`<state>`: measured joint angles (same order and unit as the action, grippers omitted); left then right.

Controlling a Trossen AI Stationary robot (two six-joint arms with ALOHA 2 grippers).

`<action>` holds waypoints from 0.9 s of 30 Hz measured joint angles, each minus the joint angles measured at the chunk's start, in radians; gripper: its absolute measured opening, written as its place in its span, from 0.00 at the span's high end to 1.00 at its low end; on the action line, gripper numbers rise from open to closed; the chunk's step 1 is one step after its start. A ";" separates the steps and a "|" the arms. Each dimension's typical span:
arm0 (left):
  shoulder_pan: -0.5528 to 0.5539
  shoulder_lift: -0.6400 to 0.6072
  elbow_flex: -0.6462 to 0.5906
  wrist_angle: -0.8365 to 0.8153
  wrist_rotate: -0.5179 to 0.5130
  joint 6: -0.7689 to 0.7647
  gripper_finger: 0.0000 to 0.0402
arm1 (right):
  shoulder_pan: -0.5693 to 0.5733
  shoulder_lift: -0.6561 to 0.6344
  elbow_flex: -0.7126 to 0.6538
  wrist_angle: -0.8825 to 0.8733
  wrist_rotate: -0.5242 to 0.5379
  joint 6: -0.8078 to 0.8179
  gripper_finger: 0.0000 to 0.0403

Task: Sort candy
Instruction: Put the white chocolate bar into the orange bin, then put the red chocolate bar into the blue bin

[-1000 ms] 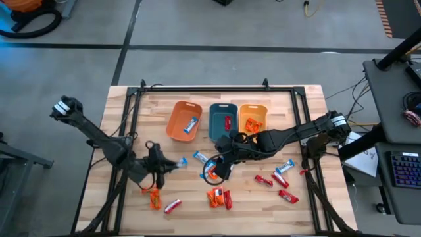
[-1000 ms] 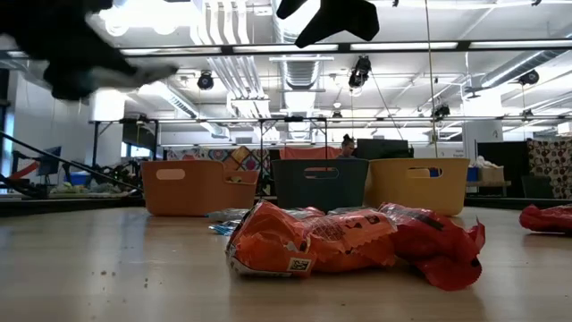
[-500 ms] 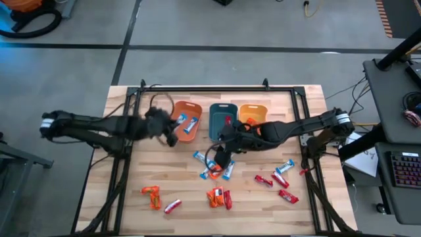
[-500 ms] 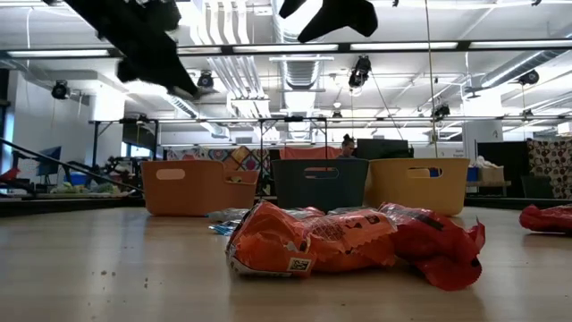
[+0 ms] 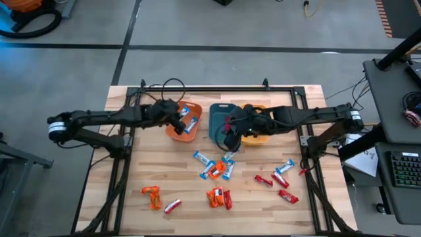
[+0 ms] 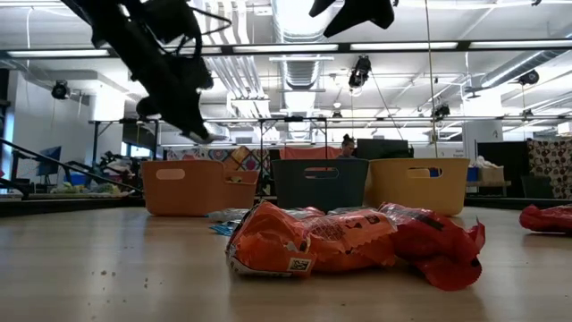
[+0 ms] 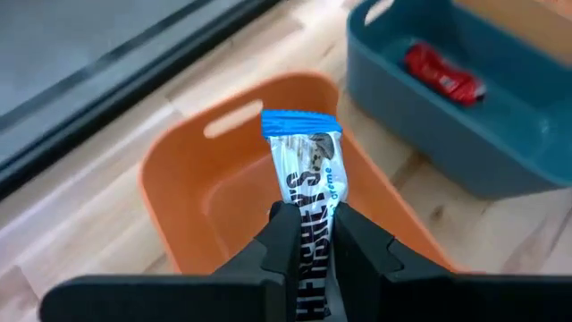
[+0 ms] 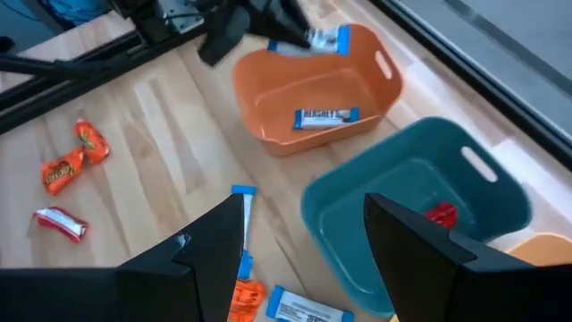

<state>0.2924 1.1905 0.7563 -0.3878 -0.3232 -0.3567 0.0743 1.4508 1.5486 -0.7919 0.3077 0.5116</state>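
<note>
The left gripper [image 7: 308,234] has its fingers [image 7: 280,234] pinched on a blue-and-white candy [image 7: 308,174], whose long axis runs straight out past the fingertips, blue crimped end foremost, over the orange bin [image 7: 192,192]. The right gripper [image 8: 304,234] hangs with its fingers spread and empty above the teal bin [image 8: 487,192].

Bins: orange [image 5: 177,122], teal [image 5: 218,120], yellow-orange [image 5: 258,112]. Held candy [image 7: 308,183] blue-and-white, dark lettering. Teal bin has red candy [image 7: 442,72]. Table [image 5: 131,178] light wood, black frame; loose candies [image 5: 217,196] red, orange, blue-and-white
</note>
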 joint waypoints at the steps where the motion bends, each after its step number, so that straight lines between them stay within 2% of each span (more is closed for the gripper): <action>1: 0.001 0.017 0.000 0.000 0.000 -0.003 0.91 | -0.005 -0.006 0.000 -0.003 0.000 -0.001 0.46; 9: 0.005 0.119 0.001 0.001 -0.004 -0.072 0.91 | -0.034 -0.028 0.000 -0.030 -0.002 -0.032 0.46; 13: 0.005 0.135 0.013 -0.005 -0.006 -0.111 0.89 | -0.056 -0.038 0.000 -0.050 -0.004 0.066 0.46; 16: 0.005 0.133 0.031 -0.008 -0.007 -0.118 0.83 | -0.072 -0.041 0.000 -0.070 -0.029 0.128 0.46; 24: 0.005 0.124 0.099 -0.126 -0.007 -0.124 0.64 | -0.103 -0.042 0.000 -0.087 -0.138 0.143 0.46; 27: 0.004 0.119 0.139 -0.173 -0.004 -0.110 0.59 | -0.107 -0.042 0.000 -0.112 -0.227 0.153 0.46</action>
<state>0.2965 1.3093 0.8954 -0.5603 -0.3275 -0.4670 -0.0330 1.4090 1.5488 -0.9042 0.0802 0.6643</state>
